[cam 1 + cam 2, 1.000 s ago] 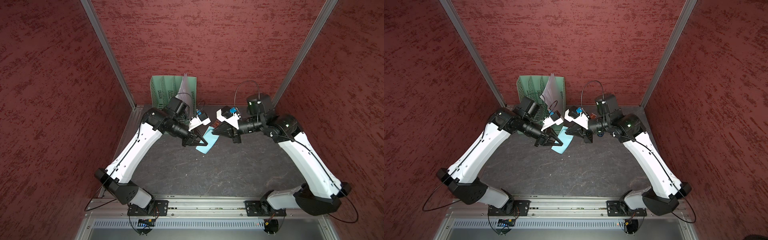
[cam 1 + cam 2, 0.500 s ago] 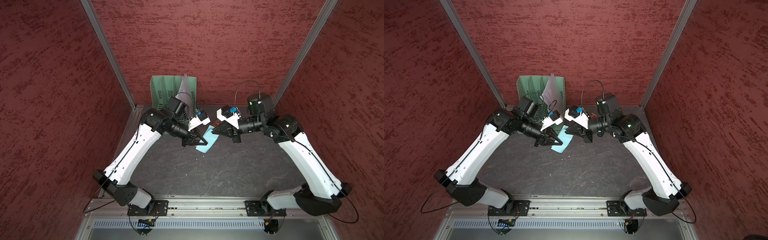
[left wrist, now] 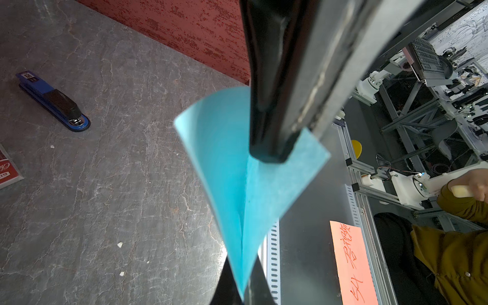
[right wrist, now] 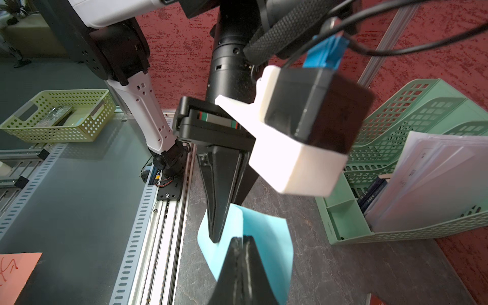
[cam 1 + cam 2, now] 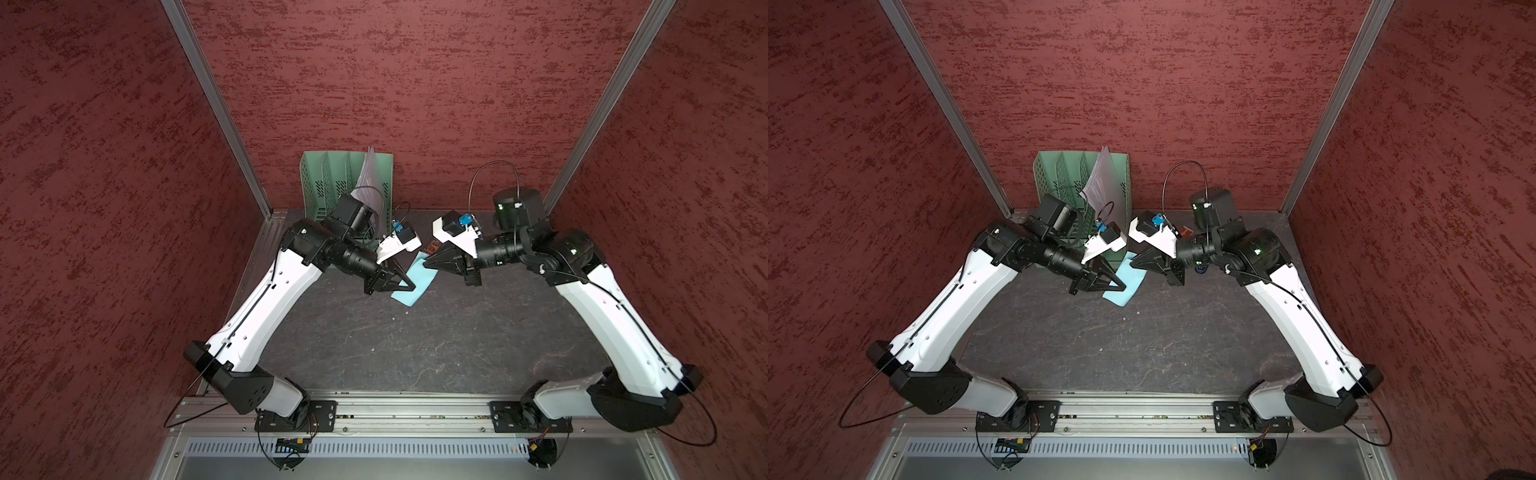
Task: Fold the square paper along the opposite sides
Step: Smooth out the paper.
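The square paper (image 5: 417, 279), light blue, is seen just below the centre of both top views, between two robot arms over a dark, stone-patterned table (image 5: 415, 345). The left gripper (image 5: 411, 287) is closed on the paper's lower left edge. The right gripper (image 5: 424, 262) is closed on its upper right corner.

In the left wrist view the sheet is shown curled over on itself, not flat, with the black fingers (image 3: 264, 118) pinched together on it. In the right wrist view both closed tips are seen meeting the paper near the lower centre of the frame.

A green file rack (image 5: 332, 183) holding white sheets (image 5: 369, 172) is set at the back wall. A red packet (image 5: 431, 248) lies just behind the paper. A blue stapler (image 3: 52, 101) is visible at the upper left of the left wrist view.
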You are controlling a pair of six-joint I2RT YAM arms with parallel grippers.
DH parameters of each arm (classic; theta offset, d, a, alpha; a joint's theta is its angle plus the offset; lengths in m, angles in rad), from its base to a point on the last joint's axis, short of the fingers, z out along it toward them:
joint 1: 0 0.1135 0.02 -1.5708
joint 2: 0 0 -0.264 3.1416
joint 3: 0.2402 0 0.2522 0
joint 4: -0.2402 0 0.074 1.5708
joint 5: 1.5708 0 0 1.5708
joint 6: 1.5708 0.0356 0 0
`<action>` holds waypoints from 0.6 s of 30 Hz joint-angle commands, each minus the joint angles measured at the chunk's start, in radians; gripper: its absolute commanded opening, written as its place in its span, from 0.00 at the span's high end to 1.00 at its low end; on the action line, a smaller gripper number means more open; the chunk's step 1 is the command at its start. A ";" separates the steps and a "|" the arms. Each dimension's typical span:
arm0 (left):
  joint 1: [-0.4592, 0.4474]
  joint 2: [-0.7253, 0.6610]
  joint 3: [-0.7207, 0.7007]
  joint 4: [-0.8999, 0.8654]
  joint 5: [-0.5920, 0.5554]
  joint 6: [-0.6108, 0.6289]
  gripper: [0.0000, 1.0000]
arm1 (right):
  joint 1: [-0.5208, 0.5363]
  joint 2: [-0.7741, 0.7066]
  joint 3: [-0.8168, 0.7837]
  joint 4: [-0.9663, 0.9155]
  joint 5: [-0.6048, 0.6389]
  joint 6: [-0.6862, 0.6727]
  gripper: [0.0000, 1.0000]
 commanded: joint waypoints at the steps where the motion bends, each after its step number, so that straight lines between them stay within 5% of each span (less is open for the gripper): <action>1: -0.007 -0.022 -0.014 0.012 0.000 0.003 0.99 | 0.012 -0.020 -0.008 0.025 0.003 0.010 1.00; 10: -0.007 -0.034 -0.021 0.026 -0.005 -0.002 1.00 | 0.012 -0.024 -0.011 0.029 0.006 0.013 0.99; 12: -0.007 -0.036 -0.024 0.031 -0.007 -0.006 1.00 | 0.012 -0.024 -0.012 0.032 0.009 0.017 0.79; 14: -0.007 -0.044 -0.030 0.045 -0.012 -0.013 1.00 | 0.011 -0.024 -0.014 0.039 0.014 0.020 0.46; 18: -0.003 -0.071 -0.051 0.093 -0.035 -0.039 1.00 | 0.012 -0.036 -0.027 0.079 0.050 0.047 0.14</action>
